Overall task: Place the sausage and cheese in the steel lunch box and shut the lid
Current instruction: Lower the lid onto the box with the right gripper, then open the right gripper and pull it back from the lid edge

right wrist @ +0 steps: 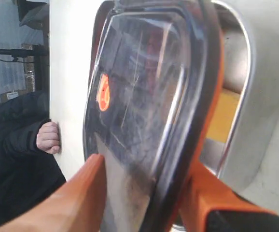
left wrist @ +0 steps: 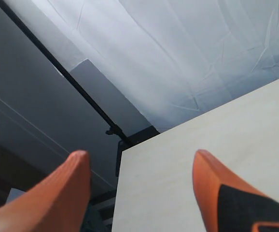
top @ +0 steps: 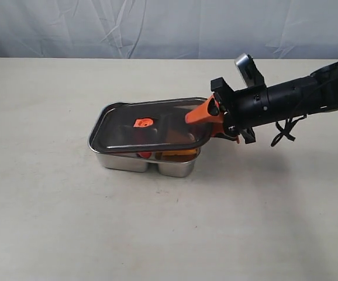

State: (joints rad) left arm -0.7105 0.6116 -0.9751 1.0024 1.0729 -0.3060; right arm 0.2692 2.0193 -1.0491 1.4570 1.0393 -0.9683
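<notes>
**A:** What does the right tool (top: 206, 117) have?

**B:** The lid (top: 151, 126). Its orange fingers are clamped on the lid's right short end, one on top and one under the rim. The lid hangs slanted over the lunch box (top: 122, 162).

**A:** Where is the box?

**B:** Near the middle of the surface (top: 52, 222), well away from every edge. The sausage (top: 144, 155) and the cheese (top: 178, 154) are inside. A bit of red and a bit of orange show under the lid's near edge, seemingly in separate compartments.

**A:** Is the lid down on the rim?

**B:** Its left end looks to be on or just above the rim, and I cannot tell which. The near side is clearly raised.

**A:** How will the lid handle?

**B:** I'd judge it light and stiff, but glossy. Pinched at one end, it could swivel or slip. The orange seal probably needs an even push, best near the valve (top: 144, 122). The steel box looks light too, so a sideways shove could make it skid.

**A:** And the left tool (left wrist: 139, 193)?

**B:** Its fingers are spread wide with nothing between them. It points out past a corner of the surface, away from the box
</notes>
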